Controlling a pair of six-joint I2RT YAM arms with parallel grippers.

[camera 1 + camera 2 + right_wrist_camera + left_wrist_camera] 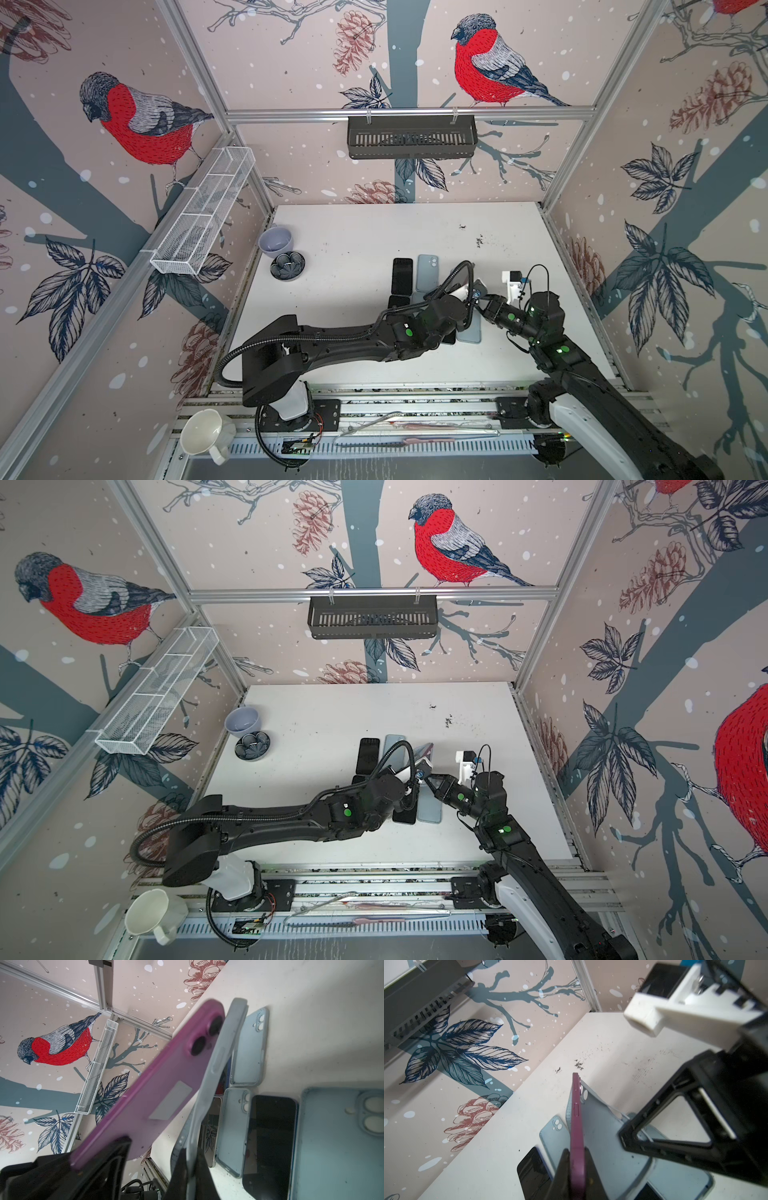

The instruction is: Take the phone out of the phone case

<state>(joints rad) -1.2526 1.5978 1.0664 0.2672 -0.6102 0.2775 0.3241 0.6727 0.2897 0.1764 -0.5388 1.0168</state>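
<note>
The white table (345, 340) carries a lilac bowl (276, 242) and a dark flower-shaped dish (287, 265) at centre left, and black phones (402, 275) and pale blue cases (428, 270) right of centre.

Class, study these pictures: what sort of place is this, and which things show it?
Probably a robot test cell: left arm and right arm on a rail base, an aluminium frame with bird-print panels, a white table with phones.

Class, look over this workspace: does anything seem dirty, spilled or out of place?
Yes: dark crumb-like specks litter the white tabletop toward its back, like a spill. A white ceramic mug rests off the table, on the front metal rail.
</note>
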